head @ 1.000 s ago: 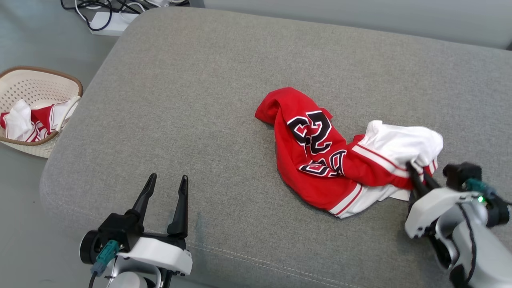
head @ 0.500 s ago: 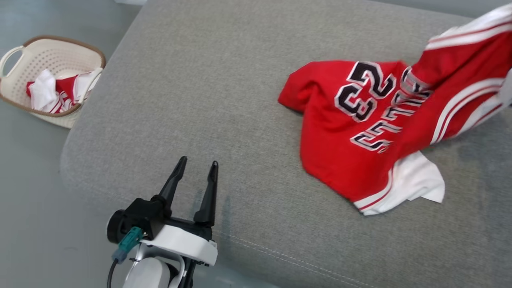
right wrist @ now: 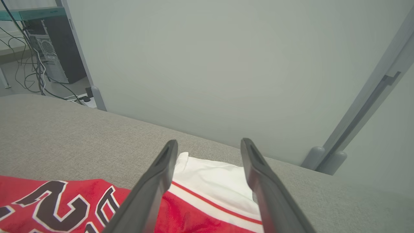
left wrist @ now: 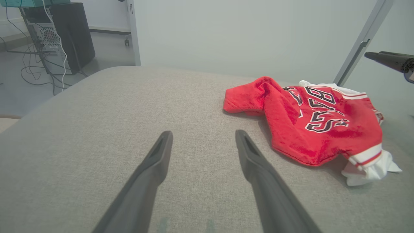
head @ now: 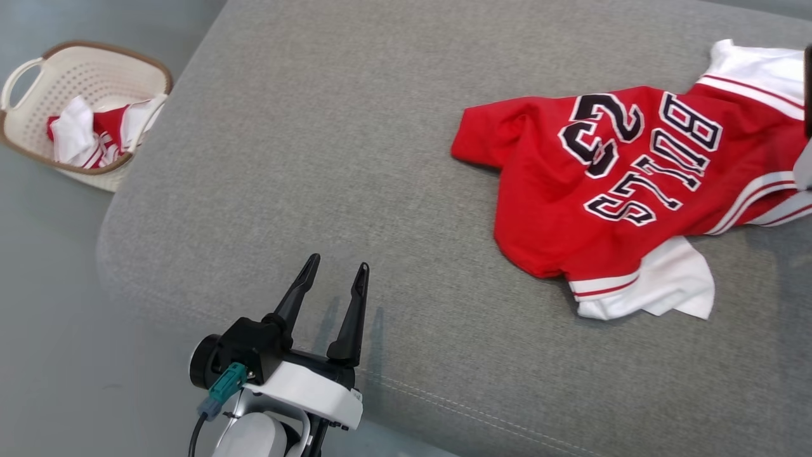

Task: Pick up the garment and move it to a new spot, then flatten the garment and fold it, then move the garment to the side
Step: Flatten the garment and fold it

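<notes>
The garment (head: 571, 209), a red jersey with white trim and black lettering, lies partly spread on the grey cushion (head: 330, 146) at the right of the head view. In the right wrist view my right gripper (right wrist: 208, 141) is open, hovering just above the garment's white far edge (right wrist: 210, 181) with nothing between its fingers. One of its dark fingers (left wrist: 388, 60) shows at the upper right of the left wrist view. My left gripper (head: 339, 261) stands open and empty near the cushion's front edge, well left of the garment (left wrist: 317, 126).
A cream basket (head: 95, 49) holding red and white clothes stands on the floor off the cushion's left end. A pale wall runs close behind the cushion (right wrist: 64, 129). A computer tower (left wrist: 48, 38) and cables are at the far left.
My right gripper lifted and dragged the garment away to the right, then opened and let it go. The garment now lies flatter. The camera shifted; the left gripper stays open.
</notes>
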Motion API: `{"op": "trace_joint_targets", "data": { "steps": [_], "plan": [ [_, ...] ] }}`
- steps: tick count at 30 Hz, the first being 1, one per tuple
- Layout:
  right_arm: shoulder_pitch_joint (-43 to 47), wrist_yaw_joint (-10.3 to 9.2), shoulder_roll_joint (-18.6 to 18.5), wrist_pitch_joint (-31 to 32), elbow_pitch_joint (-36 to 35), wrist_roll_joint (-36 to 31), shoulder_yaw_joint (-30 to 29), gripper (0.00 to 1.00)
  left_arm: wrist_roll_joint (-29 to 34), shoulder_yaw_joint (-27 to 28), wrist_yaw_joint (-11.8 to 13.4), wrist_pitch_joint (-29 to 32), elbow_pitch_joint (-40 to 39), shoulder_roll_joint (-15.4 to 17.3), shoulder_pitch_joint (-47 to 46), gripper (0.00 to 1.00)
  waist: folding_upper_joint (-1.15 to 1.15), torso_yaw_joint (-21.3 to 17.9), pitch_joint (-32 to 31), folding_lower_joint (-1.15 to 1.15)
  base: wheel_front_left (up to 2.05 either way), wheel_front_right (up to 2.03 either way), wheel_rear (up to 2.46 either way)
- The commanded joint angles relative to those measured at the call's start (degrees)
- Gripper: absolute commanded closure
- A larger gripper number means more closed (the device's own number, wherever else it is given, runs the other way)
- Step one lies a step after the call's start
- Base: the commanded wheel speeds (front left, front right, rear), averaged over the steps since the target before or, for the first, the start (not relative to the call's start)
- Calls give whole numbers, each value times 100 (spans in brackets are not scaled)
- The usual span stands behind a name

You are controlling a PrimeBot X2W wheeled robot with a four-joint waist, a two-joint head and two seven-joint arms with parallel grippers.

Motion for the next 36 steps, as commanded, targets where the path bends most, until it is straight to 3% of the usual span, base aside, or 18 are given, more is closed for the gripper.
{"op": "trace_joint_targets", "data": {
  "steps": [1, 9, 14, 26, 36],
  "plan": [
    [270, 23, -39, -100, -192, 129, 89, 0, 18, 195, 27, -58, -128, 51, -188, 0, 0, -140, -88, 0, 0, 0, 0],
    [1842, 23, -6, -222, -1272, 1078, 698, 0, 155, 266, -59, -58, -75, 51, -183, 0, 0, -685, -312, 0, 0, 0, 0],
    [2641, 23, 81, -232, -1842, 1471, 958, 0, 194, 304, -102, -58, -29, 51, -166, 0, 0, -826, -406, 0, 0, 0, 0],
    [3401, 23, 333, 47, -2269, 1922, 1587, 0, 147, 275, -128, -58, -35, 51, -134, 0, 0, -657, -376, 0, 0, 0, 0],
    [3643, 23, 237, 133, -2336, 2029, 1725, 0, 90, 236, -94, -58, -58, 51, -84, 0, 0, -550, -408, 0, 0, 0, 0]
  ]
}}
